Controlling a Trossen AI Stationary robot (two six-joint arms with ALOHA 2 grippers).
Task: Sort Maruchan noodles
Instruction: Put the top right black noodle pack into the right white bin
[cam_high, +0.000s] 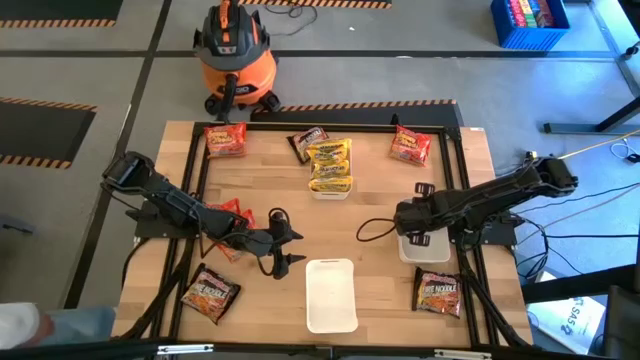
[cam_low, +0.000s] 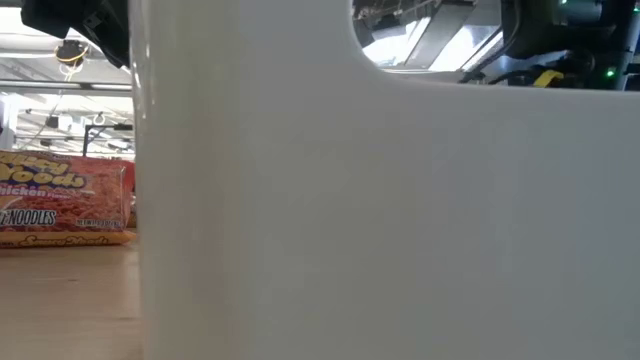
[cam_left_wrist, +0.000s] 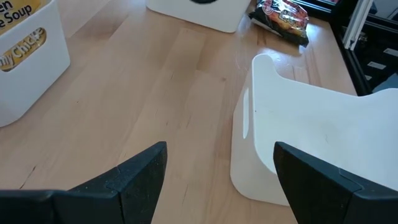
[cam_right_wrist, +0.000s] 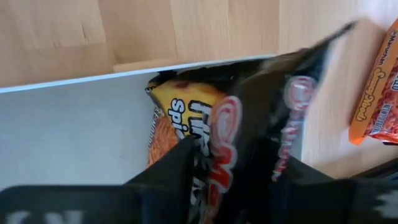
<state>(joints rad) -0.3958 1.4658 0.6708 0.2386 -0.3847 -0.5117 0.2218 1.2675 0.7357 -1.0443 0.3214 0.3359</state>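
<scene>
My right gripper (cam_right_wrist: 230, 177) hangs over the right tray (cam_right_wrist: 68, 124) with a dark packet (cam_right_wrist: 249, 130) between its fingers. The jaws are partly parted around it; whether they hold it or are letting go I cannot tell. The packet's lower end is already inside the tray.

To do this well, I think: part the jaws slowly, let the packet drop flat, then lift straight up so the crinkly film does not snag a finger.

My left gripper (cam_high: 283, 243) waits wide open and empty near the middle tray (cam_high: 331, 295). Yellow packets (cam_high: 330, 163) fill the far tray; loose packets lie about the table.
</scene>
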